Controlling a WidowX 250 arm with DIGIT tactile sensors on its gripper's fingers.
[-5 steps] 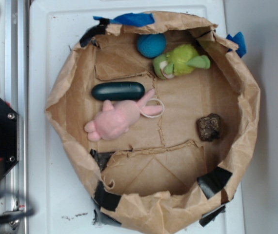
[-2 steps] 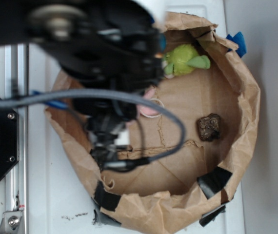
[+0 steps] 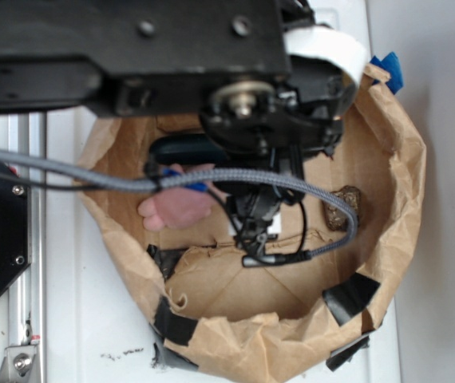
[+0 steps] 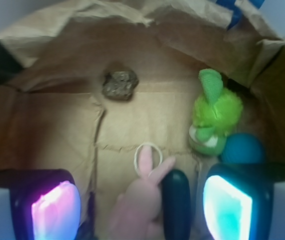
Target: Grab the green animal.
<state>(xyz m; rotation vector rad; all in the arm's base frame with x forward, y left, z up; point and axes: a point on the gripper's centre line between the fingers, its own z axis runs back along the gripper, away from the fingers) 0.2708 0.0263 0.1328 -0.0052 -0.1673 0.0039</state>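
Note:
The green animal [image 4: 215, 112] is a fuzzy lime plush lying at the right of the wrist view, beside a blue ball [image 4: 242, 148]. It lies ahead of my right finger and apart from it. My gripper [image 4: 141, 207] is open, its lit pads [image 4: 55, 210] wide apart, and it hangs above the pink plush bunny [image 4: 142, 200] and the dark green capsule [image 4: 176, 202]. Nothing is held. In the exterior view my arm [image 3: 243, 104] hides the green animal.
Everything lies inside a crumpled brown paper basin [image 3: 407, 183] with raised walls and black tape patches. A brown lump [image 4: 119, 84] sits at the far side, also seen as the brown lump [image 3: 342, 206]. A thin white ring [image 4: 148, 156] lies by the bunny's ear.
My arm has swung in over the basin and moved further right. It now covers the green animal and the blue ball in the exterior view.

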